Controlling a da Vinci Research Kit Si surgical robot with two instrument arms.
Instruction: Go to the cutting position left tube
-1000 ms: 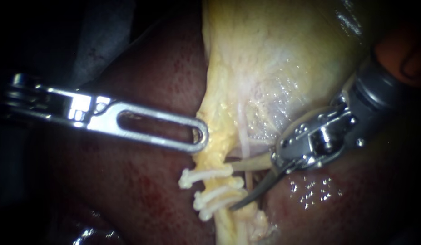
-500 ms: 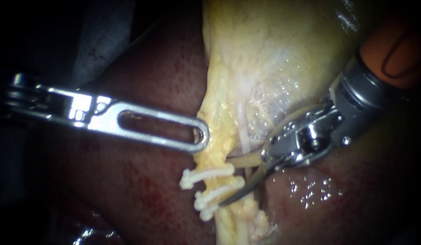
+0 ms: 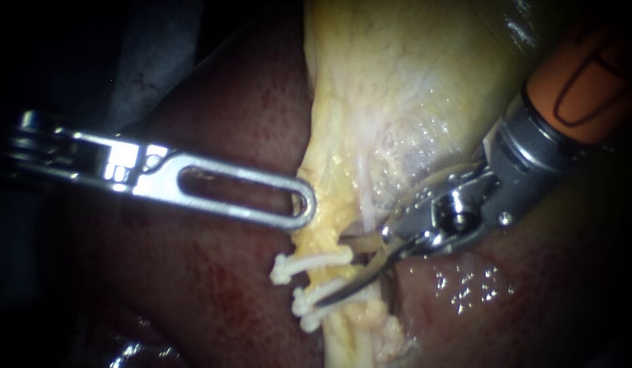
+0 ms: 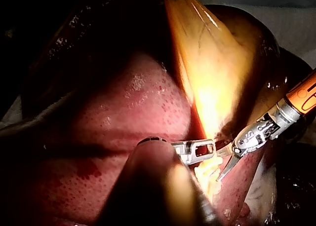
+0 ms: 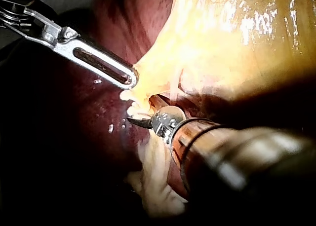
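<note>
White clips (image 3: 312, 261) lie just beside my right instrument (image 3: 337, 294)'s open jaws; if I push further, the tip may knock one loose.

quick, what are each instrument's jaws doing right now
left instrument: shut on the yellow tissue
right instrument: blades open, holding nothing, tip beside the clips
</note>
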